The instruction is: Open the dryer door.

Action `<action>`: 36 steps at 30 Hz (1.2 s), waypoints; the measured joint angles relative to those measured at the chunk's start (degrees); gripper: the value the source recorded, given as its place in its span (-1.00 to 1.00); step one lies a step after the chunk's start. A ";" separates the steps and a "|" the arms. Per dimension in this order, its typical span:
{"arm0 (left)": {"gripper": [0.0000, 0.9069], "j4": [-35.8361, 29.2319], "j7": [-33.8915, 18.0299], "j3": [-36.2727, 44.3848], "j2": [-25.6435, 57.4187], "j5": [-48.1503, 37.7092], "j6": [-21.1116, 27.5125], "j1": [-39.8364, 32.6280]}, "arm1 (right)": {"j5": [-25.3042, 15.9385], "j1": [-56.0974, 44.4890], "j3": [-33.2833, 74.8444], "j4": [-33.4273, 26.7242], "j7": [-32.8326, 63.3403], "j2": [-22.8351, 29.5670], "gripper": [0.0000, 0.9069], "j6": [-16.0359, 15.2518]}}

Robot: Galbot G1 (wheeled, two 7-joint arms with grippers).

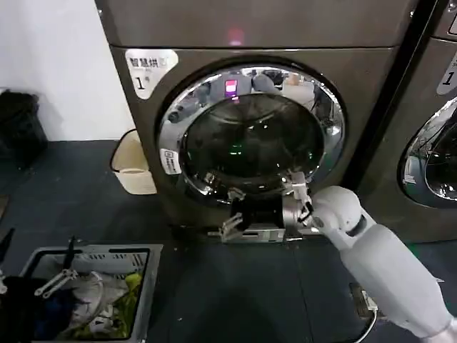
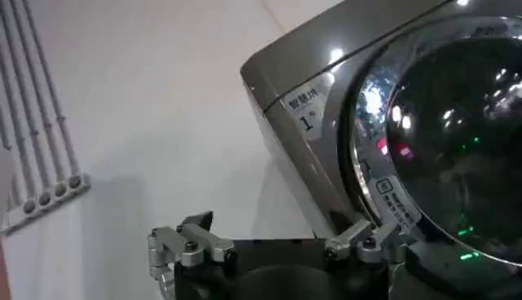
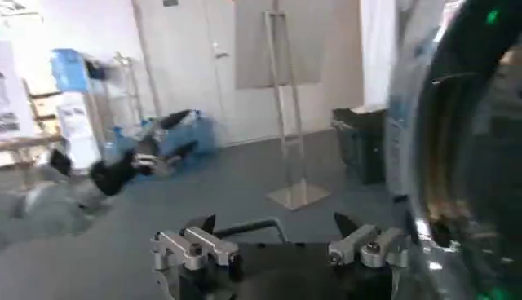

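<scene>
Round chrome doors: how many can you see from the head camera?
2. The dryer door sits shut on the dryer marked "1", with the right tool below it. A neighbouring machine's door shows partly at the right edge.

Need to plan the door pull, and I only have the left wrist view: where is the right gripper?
Observer: The right gripper is low in front of the dryer door, at the bottom of its chrome ring.
Operator: Has it gripped anything?
Observer: No. Its jaws stand open and hold nothing. One finger is close beside the ring, but I cannot tell if it is touching.
Operator: What is around my left gripper?
Observer: The left gripper is low by a basket of laundry on the floor, to the left of the dryer.
</scene>
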 joint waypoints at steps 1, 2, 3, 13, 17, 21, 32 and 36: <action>1.00 0.01 0.00 -0.01 0.00 0.00 0.02 0.00 | -0.01 0.21 -0.30 -0.50 0.07 0.29 1.00 0.72; 1.00 0.01 0.00 0.00 0.00 0.01 0.01 -0.01 | -0.01 0.41 -0.57 -1.06 0.42 0.51 1.00 0.97; 1.00 0.02 0.00 0.00 0.00 0.01 0.02 -0.01 | -0.05 0.63 -0.89 -1.73 0.89 0.79 1.00 1.20; 1.00 0.08 0.01 0.28 -0.09 0.19 0.08 -0.15 | -0.42 2.39 -2.69 -5.65 2.93 3.28 1.00 2.44; 1.00 0.10 0.02 0.38 -0.09 0.28 0.09 -0.15 | -0.42 3.28 -3.42 -6.81 3.58 4.25 1.00 2.75; 1.00 0.10 0.02 0.43 -0.11 0.28 0.10 -0.18 | -0.68 4.29 -4.10 -8.00 3.91 5.14 1.00 3.51; 1.00 0.10 0.01 0.49 -0.15 0.28 0.03 -0.24 | -1.12 6.95 -6.39 -13.15 4.55 8.25 1.00 7.32; 1.00 0.13 0.00 0.50 -0.14 0.27 -0.01 -0.29 | -1.09 7.99 -7.04 -14.69 4.58 9.39 1.00 7.95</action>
